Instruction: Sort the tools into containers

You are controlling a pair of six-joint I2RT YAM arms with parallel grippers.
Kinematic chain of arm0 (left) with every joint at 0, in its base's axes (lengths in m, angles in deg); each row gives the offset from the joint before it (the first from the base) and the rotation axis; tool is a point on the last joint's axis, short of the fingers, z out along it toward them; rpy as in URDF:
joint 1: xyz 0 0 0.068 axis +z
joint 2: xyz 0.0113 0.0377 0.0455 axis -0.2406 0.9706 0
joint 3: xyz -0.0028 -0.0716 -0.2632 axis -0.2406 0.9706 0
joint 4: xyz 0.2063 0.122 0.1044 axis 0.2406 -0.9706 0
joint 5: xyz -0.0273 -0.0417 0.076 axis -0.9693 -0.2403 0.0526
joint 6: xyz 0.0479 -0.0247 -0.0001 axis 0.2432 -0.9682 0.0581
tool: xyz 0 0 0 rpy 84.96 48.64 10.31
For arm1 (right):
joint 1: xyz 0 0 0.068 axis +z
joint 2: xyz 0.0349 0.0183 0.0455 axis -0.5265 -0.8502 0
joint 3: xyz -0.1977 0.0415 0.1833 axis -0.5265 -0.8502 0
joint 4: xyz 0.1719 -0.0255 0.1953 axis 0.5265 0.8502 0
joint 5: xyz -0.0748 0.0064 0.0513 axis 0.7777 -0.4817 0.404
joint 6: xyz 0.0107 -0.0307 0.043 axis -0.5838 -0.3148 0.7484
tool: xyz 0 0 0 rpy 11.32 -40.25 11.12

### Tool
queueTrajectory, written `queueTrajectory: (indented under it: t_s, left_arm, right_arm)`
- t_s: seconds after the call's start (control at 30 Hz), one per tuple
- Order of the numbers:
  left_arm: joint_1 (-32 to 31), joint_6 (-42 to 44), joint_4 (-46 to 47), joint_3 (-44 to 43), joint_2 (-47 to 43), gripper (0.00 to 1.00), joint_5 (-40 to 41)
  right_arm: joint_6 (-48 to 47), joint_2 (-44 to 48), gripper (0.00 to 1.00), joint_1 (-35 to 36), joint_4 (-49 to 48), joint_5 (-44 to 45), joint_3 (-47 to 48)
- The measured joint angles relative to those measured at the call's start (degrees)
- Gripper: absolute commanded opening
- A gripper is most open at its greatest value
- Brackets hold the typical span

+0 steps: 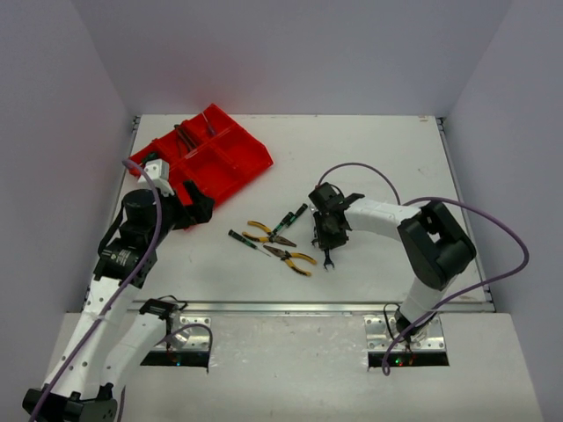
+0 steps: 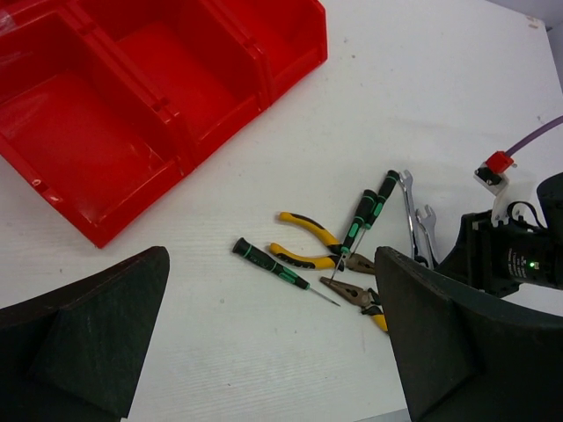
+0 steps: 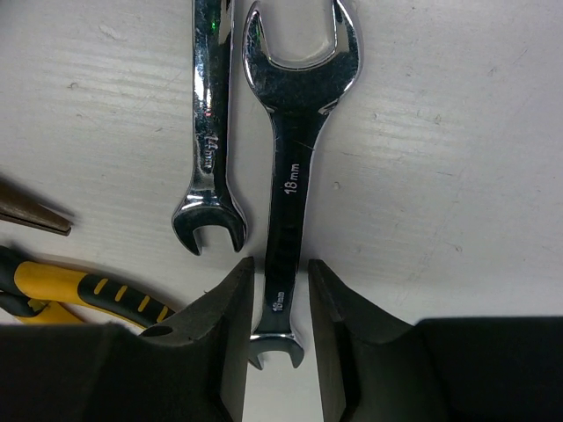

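My right gripper [image 3: 280, 299] is low over the table, its fingers open a little on either side of the shaft of a silver 18 mm wrench [image 3: 290, 176], with small gaps showing. A smaller wrench [image 3: 209, 132] lies beside it. Left of them lie two yellow-handled pliers [image 1: 268, 233] [image 1: 295, 258] and green-black screwdrivers [image 1: 244, 240] [image 1: 293, 215]. The red divided tray [image 1: 255, 163] stands at the far left with a few tools [image 1: 186, 134] in a back compartment. My left gripper [image 2: 273, 352] is wide open and empty, above the table by the tray's near corner.
White walls close in the table at left, right and back. The right arm's purple cable [image 1: 369, 171] loops over the table behind the wrist. The yellow pliers handle [image 3: 79, 290] lies close to my right gripper's left finger.
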Motion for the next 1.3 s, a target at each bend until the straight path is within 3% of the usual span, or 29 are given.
queueTrajectory:
  t_s: [0.57, 0.77, 0.93, 1.3]
  left_arm:
    - [0.0, 0.1, 0.6, 0.2, -0.3, 1.00, -1.2]
    - [0.0, 0.1, 0.6, 0.2, -0.5, 1.00, -1.4]
    - [0.0, 0.1, 0.7, 0.2, -1.2, 1.00, -1.6]
    - [0.0, 0.0, 1.0, 0.2, -0.8, 1.00, -3.8]
  right_arm:
    - [-1.2, -4.5, 0.30, -0.8, 3.2, 0.4, 5.8]
    - [-1.6, -5.0, 0.19, -1.2, 2.9, 0.4, 6.5]
    - [-1.5, -5.0, 0.01, -1.3, 2.6, 0.6, 6.4]
    - [-1.7, -0.3, 0.00, -1.4, -2.1, 1.9, 0.7]
